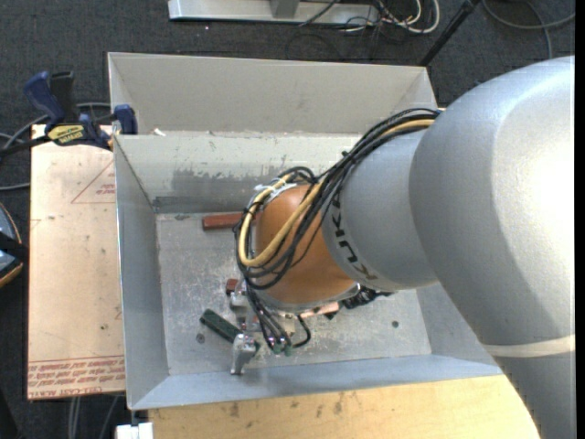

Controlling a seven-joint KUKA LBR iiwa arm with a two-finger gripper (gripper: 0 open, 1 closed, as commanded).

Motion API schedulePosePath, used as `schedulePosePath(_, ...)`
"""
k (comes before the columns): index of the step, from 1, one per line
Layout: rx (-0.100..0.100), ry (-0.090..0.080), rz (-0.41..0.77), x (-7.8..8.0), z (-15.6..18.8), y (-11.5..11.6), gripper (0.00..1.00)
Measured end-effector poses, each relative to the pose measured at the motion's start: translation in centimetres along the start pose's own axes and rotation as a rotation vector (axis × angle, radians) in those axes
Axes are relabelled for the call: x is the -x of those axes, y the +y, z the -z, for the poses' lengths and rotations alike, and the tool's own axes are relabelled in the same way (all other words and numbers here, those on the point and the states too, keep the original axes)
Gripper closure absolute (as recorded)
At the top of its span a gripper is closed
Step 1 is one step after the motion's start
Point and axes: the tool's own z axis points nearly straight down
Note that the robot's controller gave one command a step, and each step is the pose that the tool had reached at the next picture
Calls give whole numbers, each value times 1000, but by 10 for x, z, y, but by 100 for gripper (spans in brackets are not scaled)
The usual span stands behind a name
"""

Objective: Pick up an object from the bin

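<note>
Closest up, the big grey arm point(475, 199) reaches down into the bin point(137, 273), its orange wrist cover point(292, 245) over the floor's middle. The gripper point(242, 350) sits low by the front wall, just beside a dark green stick-like piece point(218, 325). Wide or narrow, I cannot tell. A brown block point(219, 220) lies near the back wall. Nothing is visibly held, so I'd say the pick is still to be made.

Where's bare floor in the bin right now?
In the grey metal bin: left floor between the reddish-brown flat bar and the dark green stick; also floor by the right wall. Crowded around the gripper.
</note>
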Motion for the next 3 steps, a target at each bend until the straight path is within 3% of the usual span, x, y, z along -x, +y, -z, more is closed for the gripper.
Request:
schedulePosePath(1, 1, 4, -32, -1, 3, 6, 100)
schedulePosePath(3, -1, 7, -33, -2, 7, 6, 100)
